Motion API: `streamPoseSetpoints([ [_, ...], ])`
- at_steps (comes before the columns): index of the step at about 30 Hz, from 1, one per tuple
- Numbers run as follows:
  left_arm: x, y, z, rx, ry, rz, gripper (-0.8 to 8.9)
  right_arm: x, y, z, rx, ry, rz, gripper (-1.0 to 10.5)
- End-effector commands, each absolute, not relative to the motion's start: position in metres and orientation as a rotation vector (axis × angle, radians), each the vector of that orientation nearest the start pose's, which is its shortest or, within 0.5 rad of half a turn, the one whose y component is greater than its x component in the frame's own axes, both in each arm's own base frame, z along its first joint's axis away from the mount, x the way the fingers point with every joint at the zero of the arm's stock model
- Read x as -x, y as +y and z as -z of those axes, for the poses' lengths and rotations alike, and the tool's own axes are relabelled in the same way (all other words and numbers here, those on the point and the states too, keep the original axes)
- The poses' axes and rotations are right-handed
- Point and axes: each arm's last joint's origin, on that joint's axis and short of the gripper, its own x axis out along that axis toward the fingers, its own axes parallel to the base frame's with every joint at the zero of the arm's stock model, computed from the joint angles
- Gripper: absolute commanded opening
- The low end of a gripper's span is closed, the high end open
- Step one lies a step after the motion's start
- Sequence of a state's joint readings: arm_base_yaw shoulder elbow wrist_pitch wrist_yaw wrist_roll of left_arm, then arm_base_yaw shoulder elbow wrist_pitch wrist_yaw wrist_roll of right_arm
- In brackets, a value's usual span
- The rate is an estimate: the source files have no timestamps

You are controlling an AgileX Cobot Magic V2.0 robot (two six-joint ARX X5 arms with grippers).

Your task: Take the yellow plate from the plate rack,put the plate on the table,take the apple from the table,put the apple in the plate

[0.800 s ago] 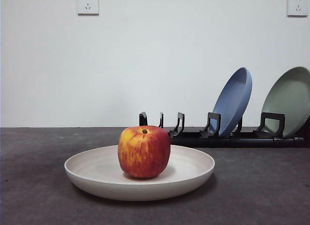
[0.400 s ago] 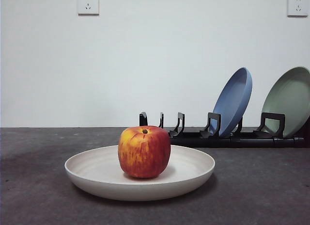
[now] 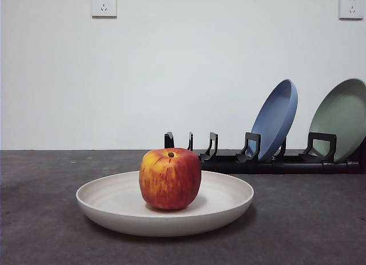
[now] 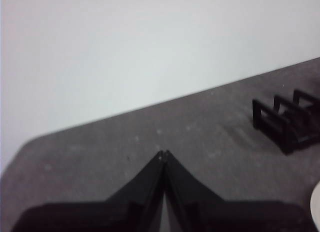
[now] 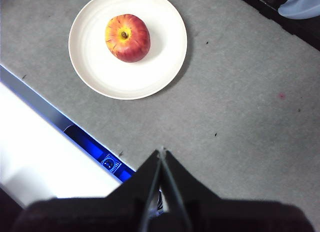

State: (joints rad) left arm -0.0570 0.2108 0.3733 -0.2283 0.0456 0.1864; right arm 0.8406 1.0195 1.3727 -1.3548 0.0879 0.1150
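The apple rests mid-frame in the yellow plate (task seemingly complete), both grippers' fingers closed, empty

1. The front view is evenly bright and sharp; the apple casts a soft shadow inside the yellow plate.
2. The left wrist view is blurred throughout, dim and hazy.
3. In the right wrist view, the table looks washed-out pale grey, with an overexposed white area beside the right gripper.
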Motion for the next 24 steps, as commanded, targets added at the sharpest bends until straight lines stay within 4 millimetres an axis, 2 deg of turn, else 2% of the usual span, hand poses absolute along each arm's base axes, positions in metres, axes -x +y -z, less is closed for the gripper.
streamPoseSetpoints([
  [1, -0.092, -0.006, -0.222, -0.116, 0.078, 0.108, -0.04, -0.095, 0.103, -0.387, 0.376, 0.968, -0.63, 0.0],
  [7, -0.093, -0.006, -0.175, -0.03, 0.118, 0.104, -0.04, -0.095, 0.103, -0.387, 0.376, 0.968, -0.63, 0.0],
  [12, -0.096, -0.006, -0.15, 0.016, 0.162, 0.098, -0.04, -0.095, 0.103, -0.387, 0.376, 0.968, -0.63, 0.0],
  [18, -0.096, -0.005, -0.149, 0.016, 0.168, 0.05, -0.03, -0.096, 0.103, -0.387, 0.379, 0.966, -0.623, 0.0],
  [24, -0.096, -0.005, -0.15, 0.024, 0.165, 0.073, -0.03, -0.096, 0.103, -0.387, 0.379, 0.966, -0.623, 0.0],
])
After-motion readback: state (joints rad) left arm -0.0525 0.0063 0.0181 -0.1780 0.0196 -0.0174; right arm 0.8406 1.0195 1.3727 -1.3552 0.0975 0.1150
